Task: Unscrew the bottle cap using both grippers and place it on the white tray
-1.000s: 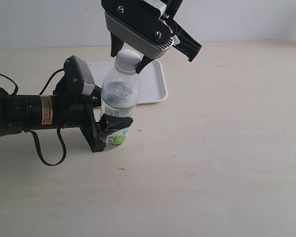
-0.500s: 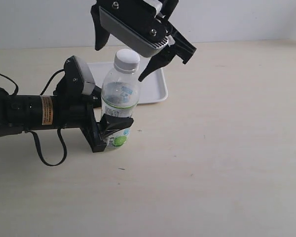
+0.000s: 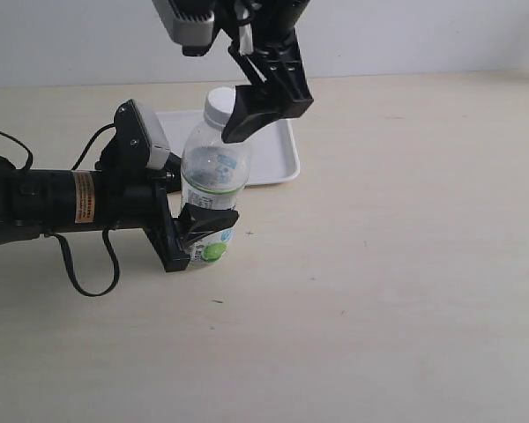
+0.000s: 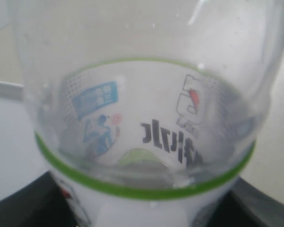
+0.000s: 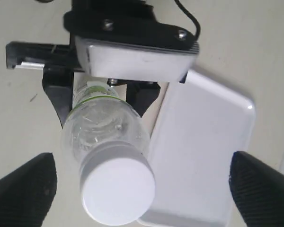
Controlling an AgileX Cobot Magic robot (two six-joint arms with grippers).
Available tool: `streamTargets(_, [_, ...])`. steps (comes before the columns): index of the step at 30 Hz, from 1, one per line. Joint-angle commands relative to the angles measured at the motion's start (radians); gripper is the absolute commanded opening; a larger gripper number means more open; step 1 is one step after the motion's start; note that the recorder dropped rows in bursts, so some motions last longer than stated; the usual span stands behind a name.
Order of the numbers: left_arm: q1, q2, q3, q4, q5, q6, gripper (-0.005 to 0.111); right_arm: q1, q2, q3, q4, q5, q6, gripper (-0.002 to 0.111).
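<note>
- The bottle (image 3: 213,189) stands upright on the pale table (image 3: 388,282), a little left of the middle from where I'm looking.
- The left gripper (image 3: 203,231) comes in level from the left on its black arm (image 3: 44,198) and is clamped on the bottle's lower half, at the white-and-green label. One black finger (image 3: 207,218) crosses the front of the label.
- From that arm's own camera the bottle fills nearly the whole view. You can see the clear wall, the green band and the label print showing through from the far side.
- The bottle cap (image 3: 220,104) sits on the neck, white and round, at the very top of the bottle.
- The right gripper (image 5: 141,189) hangs above the cap, pointing down at it. Its two fingers (image 5: 23,194) are spread wide, one on each side of the cap and well clear of it, so it has hold of nothing.
- From the side, one dark finger of that gripper dips down just beside the cap. I can't tell from there whether it touches.
- The white tray (image 3: 278,154) lies flat on the table just behind the bottle.
- A black cable (image 3: 88,280) loops on the table under the left arm.
</note>
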State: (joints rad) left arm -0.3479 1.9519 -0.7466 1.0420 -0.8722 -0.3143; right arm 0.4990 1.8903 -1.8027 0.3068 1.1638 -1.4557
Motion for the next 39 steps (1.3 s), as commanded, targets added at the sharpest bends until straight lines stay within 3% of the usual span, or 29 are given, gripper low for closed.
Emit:
streamTargets(1, [-0.002, -0.009, -0.001, -0.009, -0.033, -0.004, 0.000, 0.002, -0.022, -0.008, -0.002, -0.012, 0.252, 0.093])
streamTargets(9, [-0.002, -0.009, -0.001, -0.009, -0.043, -0.004, 0.000, 0.002, -0.022, -0.008, -0.017, 0.018, 0.724, 0.093])
streamTargets(19, [-0.002, -0.009, -0.001, -0.009, -0.050, -0.004, 0.000, 0.002, -0.022, -0.008, -0.075, 0.037, 1.031, 0.093])
streamTargets(39, [-0.002, -0.009, -0.001, -0.009, -0.050, 0.000, 0.000, 0.002, -0.011, -0.008, -0.074, 0.054, 1.249, 0.090])
